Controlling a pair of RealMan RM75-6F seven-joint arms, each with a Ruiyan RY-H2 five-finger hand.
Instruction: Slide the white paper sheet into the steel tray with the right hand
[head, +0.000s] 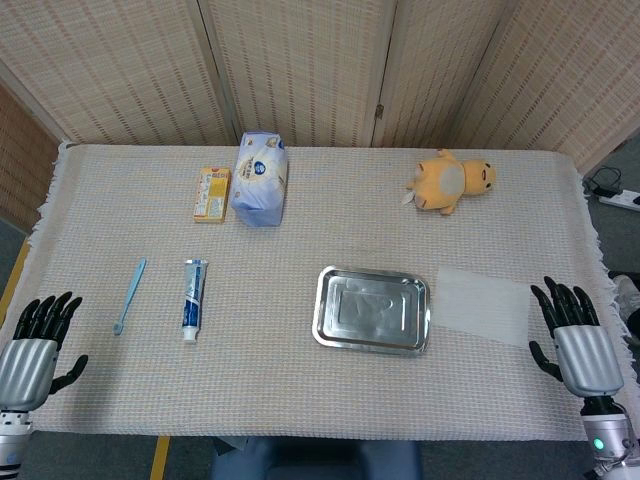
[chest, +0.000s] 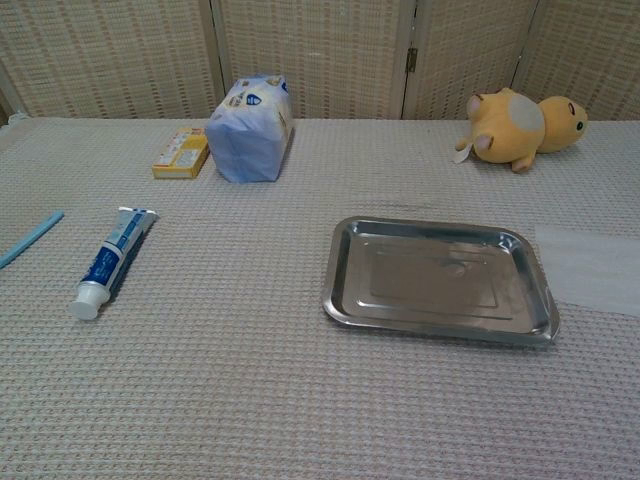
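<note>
Right robot hand (head: 580, 340) hovers spread and holding nothing beside the white paper sheet (head: 482, 305), whose far edge the chest view cuts off.

We see a table (head: 300, 390) under a woven beige cloth. Lying on it are a steel tray (head: 372, 310) with a white paper sheet (head: 482, 305) just right of it, a toothpaste tube (head: 194, 298) and toothbrush (head: 129, 295) at left, and far back a small box (head: 212, 193), tissue pack (head: 260, 178) and plush toy (head: 451, 181).

Head view looks steeply down over the whole table (head: 300, 400); chest view sits lower, nearer, facing the same middle.
</note>
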